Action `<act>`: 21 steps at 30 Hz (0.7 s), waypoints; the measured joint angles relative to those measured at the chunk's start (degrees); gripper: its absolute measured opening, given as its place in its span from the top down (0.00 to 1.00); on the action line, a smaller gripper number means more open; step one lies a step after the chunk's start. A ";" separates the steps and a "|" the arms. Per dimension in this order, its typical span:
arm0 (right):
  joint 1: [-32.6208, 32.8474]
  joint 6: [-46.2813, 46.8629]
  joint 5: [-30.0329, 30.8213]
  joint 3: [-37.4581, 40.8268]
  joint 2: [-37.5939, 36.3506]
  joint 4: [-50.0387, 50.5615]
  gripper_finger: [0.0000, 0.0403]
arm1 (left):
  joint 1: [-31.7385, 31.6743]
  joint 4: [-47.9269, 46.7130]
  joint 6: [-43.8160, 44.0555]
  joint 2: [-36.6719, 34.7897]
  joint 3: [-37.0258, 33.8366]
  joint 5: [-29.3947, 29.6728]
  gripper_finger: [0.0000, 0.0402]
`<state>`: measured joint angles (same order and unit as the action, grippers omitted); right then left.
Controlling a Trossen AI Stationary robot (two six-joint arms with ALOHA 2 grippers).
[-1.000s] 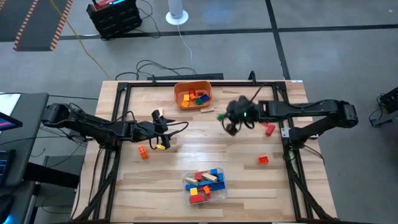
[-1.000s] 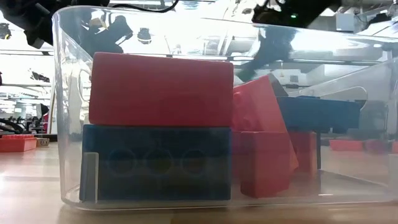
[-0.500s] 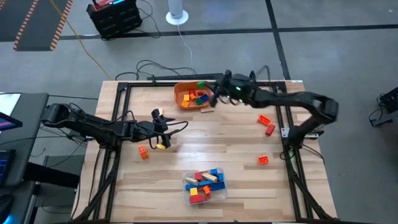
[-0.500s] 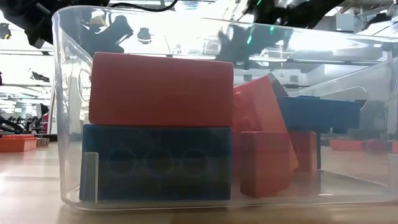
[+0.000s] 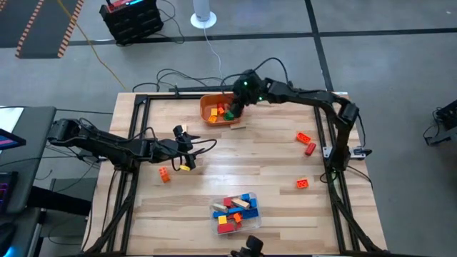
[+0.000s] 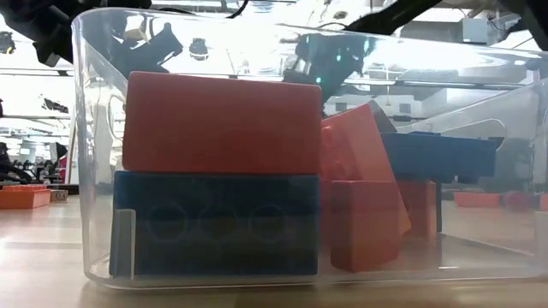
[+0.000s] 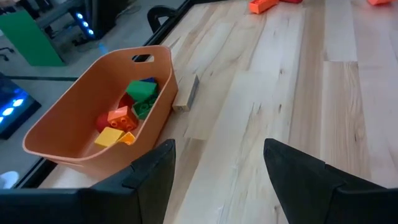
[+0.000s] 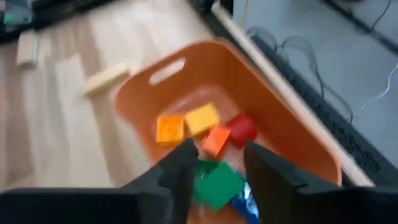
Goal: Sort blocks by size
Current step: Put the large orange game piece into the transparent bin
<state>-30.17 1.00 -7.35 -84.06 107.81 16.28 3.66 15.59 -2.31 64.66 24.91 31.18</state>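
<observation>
The right gripper point(image 5: 232, 108) hangs over the orange bowl point(image 5: 212, 104) at the far edge of the table point(image 5: 271, 160). In its wrist view its fingers point(image 8: 183, 163) stand slightly parted, with a green block point(image 8: 216, 185) just below and between them, so close that whether the block is free or caught I cannot tell. The left gripper point(image 5: 184, 148) waits well apart, low over the left middle of the table, its fingers point(image 7: 155, 171) partly open with nothing between them, just beside a yellow block point(image 5: 184, 168).

Going from largest to smallest, the table carries two containers. The clear tub point(image 5: 235, 214) at the near edge holds the longer blocks, red, blue and tan. The orange bowl holds short squarish ones: yellow, orange, red, green. A tan block point(image 5: 236, 127) lies on the wood just beside the bowl. Loose small blocks remain: two red ones point(image 5: 306, 143) near the right rail, another red one point(image 5: 303, 183) nearer the front, and an orange one point(image 5: 165, 175) by the left gripper.

The step in hand looks like a release into the bowl. To do it well, the fingers should part fully while centred over the bowl's middle, clear of its rim. The arm should then lift straight up, so that a finger neither drags a block out nor tips the light bowl.
</observation>
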 joint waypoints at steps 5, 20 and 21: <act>2.28 -2.57 -0.04 -1.21 -5.47 12.72 0.43 | 0.00 -3.43 2.51 -0.02 0.00 -0.01 0.41; 16.46 16.24 20.13 32.36 -35.70 32.04 0.42 | 2.46 -15.00 14.88 0.00 -0.02 1.11 0.41; 15.83 17.55 20.31 33.97 -37.16 33.86 0.42 | 2.73 -14.82 15.09 0.00 -0.02 1.14 0.41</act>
<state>-14.35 18.55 12.96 -50.09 70.66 50.15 6.39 0.77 12.77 64.66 24.88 32.31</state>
